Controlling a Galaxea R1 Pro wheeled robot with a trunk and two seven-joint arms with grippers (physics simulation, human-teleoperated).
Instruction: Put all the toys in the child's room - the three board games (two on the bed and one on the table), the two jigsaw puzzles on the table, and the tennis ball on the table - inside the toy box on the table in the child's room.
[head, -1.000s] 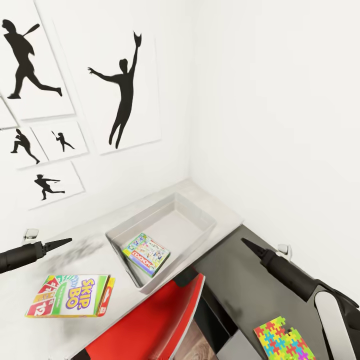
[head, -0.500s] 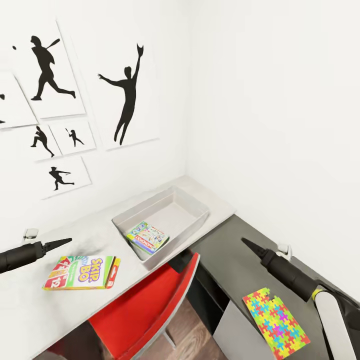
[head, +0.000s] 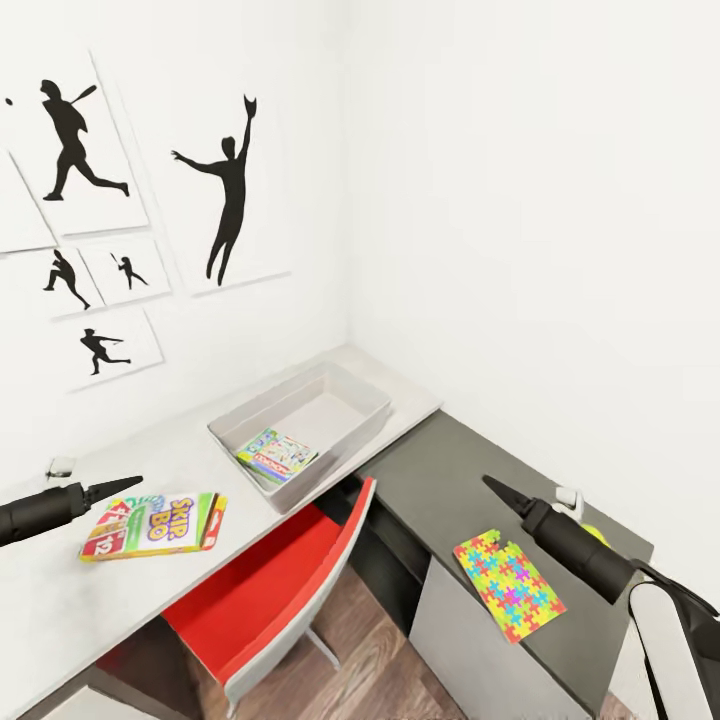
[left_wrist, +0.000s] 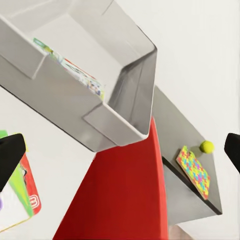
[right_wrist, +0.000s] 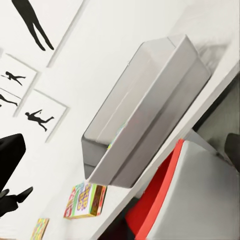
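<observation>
The toy box (head: 345, 437) stands on the pale table (head: 60, 590) in the corner, with the Monopoly board game (head: 277, 456) lying in it. The Skip-Bo board game (head: 155, 525) lies flat on the table beside the box. On the lower dark section (head: 430, 480) lies a mosaic jigsaw puzzle (head: 508, 585), and the tennis ball (head: 598, 535) peeks out behind my right arm. My left gripper (head: 130, 484) hovers open above the table near the Skip-Bo box. My right gripper (head: 493, 487) hangs open over the dark section, holding nothing. The left wrist view shows the toy box (left_wrist: 115, 100), puzzle (left_wrist: 195, 170) and ball (left_wrist: 207, 146).
A red-and-white swivel chair (head: 265, 590) is tucked against the table between both arms. Black baseball silhouettes (head: 228, 190) hang on the white wall. Wood-plank floor (head: 370, 640) shows below. A small colourful flat item (right_wrist: 40, 228) lies on the table past the Skip-Bo box (right_wrist: 85, 200).
The whole head view has shifted: the camera pulled back and turned, bringing more of the dark section, the puzzle and the ball into sight. Both grippers keep their places in the picture.
</observation>
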